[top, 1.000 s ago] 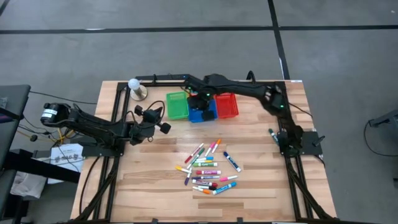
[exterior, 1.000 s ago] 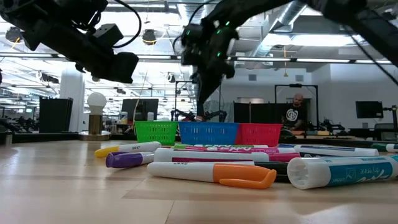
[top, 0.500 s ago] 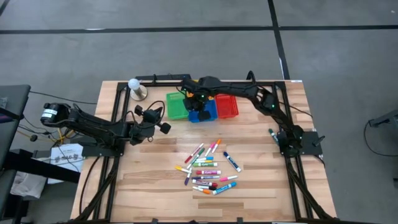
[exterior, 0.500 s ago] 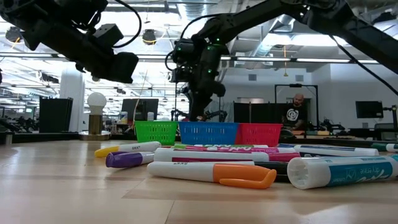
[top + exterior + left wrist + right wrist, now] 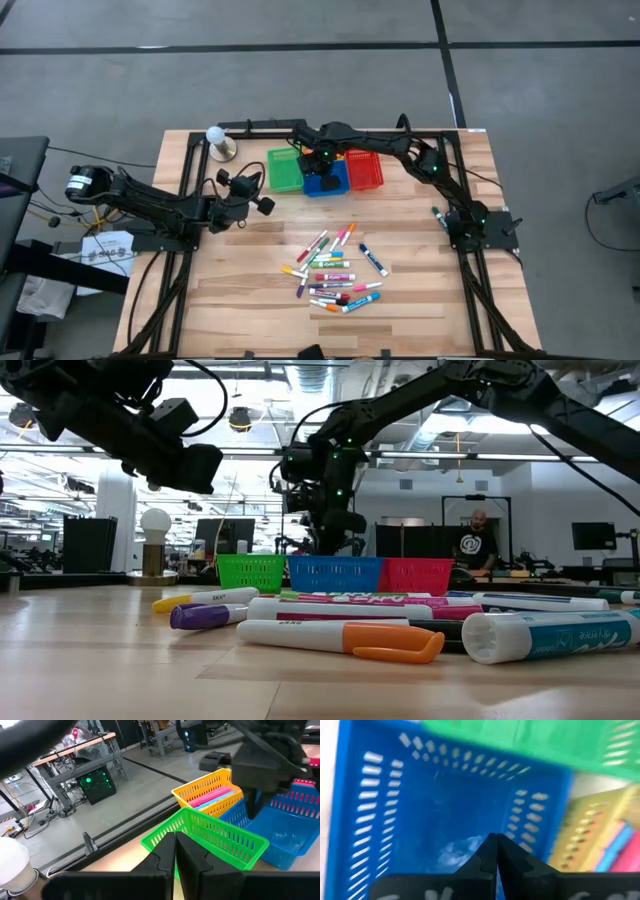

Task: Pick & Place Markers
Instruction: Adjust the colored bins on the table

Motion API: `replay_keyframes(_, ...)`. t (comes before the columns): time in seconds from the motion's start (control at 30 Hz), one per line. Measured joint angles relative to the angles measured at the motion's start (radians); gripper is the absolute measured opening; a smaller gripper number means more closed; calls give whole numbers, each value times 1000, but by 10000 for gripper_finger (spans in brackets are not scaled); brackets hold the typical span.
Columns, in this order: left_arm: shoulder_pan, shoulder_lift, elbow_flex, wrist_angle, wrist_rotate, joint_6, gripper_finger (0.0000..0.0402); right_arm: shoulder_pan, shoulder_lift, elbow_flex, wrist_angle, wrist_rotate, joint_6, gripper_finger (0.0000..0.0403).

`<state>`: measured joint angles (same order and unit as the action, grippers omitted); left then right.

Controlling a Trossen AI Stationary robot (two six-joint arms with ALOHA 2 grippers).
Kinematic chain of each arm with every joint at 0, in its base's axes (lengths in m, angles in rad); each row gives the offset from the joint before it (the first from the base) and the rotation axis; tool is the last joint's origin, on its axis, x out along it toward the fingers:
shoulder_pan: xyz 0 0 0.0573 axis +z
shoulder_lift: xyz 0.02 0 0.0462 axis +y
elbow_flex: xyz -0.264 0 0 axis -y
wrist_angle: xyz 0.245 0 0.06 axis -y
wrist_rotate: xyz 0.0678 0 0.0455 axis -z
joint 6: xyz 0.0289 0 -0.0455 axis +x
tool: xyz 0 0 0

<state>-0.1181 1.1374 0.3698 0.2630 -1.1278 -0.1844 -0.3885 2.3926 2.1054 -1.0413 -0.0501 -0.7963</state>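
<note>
Several markers [image 5: 335, 272] with coloured caps lie scattered on the wooden table's middle, near its front; the low view shows them close up [image 5: 345, 638]. My right gripper [image 5: 492, 840] hangs shut, pointing down, just above the inside of the blue basket [image 5: 327, 183], with nothing between its fingers. In the low view it [image 5: 325, 538] stands over the basket row. My left gripper [image 5: 175, 842] is shut and waits above the table's left side [image 5: 262, 203], holding nothing.
A green basket [image 5: 285, 170], the blue one and a red basket [image 5: 366, 170] stand side by side at the table's far edge. Behind them a yellow basket [image 5: 207, 790] holds pink and blue markers. A lamp with a white bulb [image 5: 217, 140] stands far left.
My right gripper has sunk toward the blue basket, staying shut and pointing down.
</note>
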Motion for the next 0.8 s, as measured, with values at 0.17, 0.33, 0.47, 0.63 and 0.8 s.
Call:
replay_keyframes(0.17, 0, 0, 0, 0, 0, 0, 12, -11, -4, 1, 18, 18, 6, 0)
replay_keyframes(0.33, 0, 0, 0, 0, 0, 0, 12, -22, -2, 1, 30, 77, 37, 0)
replay_keyframes(0.47, 0, 0, 0, 0, 0, 0, 12, -27, -2, 1, 58, 94, 64, 0)
replay_keyframes(0.63, 0, 0, 0, 0, 0, 0, 12, -26, -2, 1, 54, 109, 66, 0)
replay_keyframes(0.8, 0, 0, 0, 0, 0, 0, 12, -7, -3, 1, 52, 106, 55, 0)
